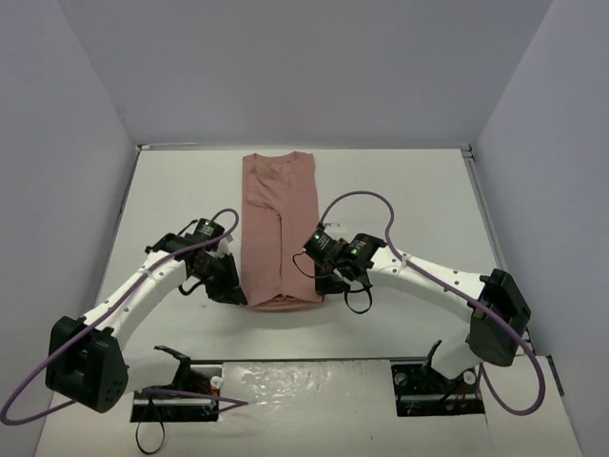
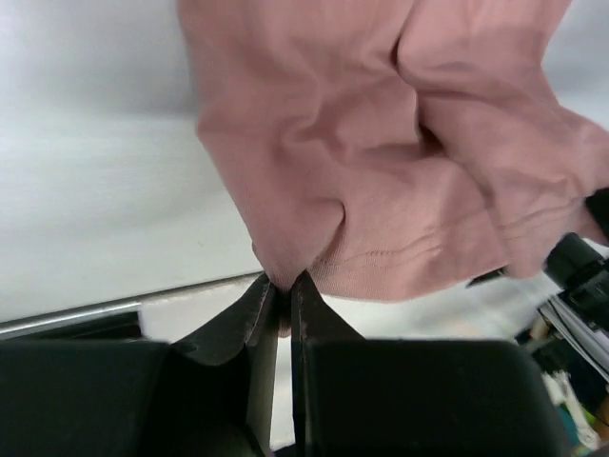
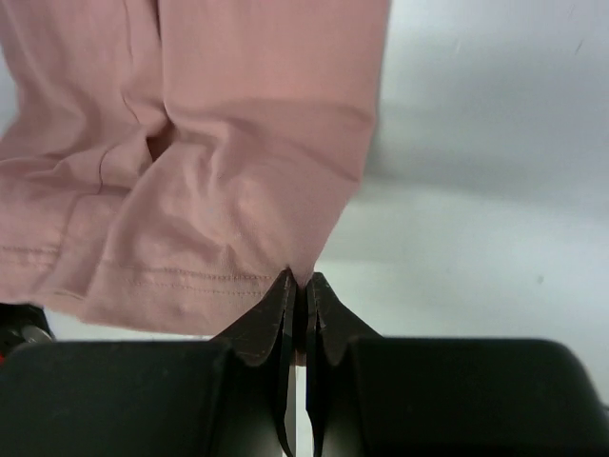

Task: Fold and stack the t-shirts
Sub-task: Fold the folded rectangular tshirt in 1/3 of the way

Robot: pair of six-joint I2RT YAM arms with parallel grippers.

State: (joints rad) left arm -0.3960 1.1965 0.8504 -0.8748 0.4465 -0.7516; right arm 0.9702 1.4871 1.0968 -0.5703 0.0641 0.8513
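**Open desk either side**

The folded t-shirt (image 1: 278, 228) lies down the middle of the desk (image 1: 409, 209). The left pincer (image 1: 240, 293) and right pincer (image 1: 320, 284), clamped on its near corners, block that end. Walls (image 1: 76, 114) close the back and both sides.

t-shirt (image 1: 279, 219): soft pink knit cloth, matt, no shine, creased w/ loose folds; two neat rows of stitching (image 3: 181, 278) along the hem. table (image 1: 400, 190) under t-shirt: white, smooth, flat finish w/ faint sheen. left gripper (image 2: 283, 282) & right gripper (image 3: 302, 279), at t-shirt's near corners: black fingers (image 2: 238, 324) look like hard plastic, smooth, slight gloss on edges; blocky bodies behind them matt black. arm links (image 1: 143, 284) either side of t-shirt: white plastic, smooth, semi-gloss. cables (image 1: 362, 195) by t-shirt: purple, smooth, rubbery-looking. walls (image 1: 285, 67) beyond t-shirt: pale, matt, plain.
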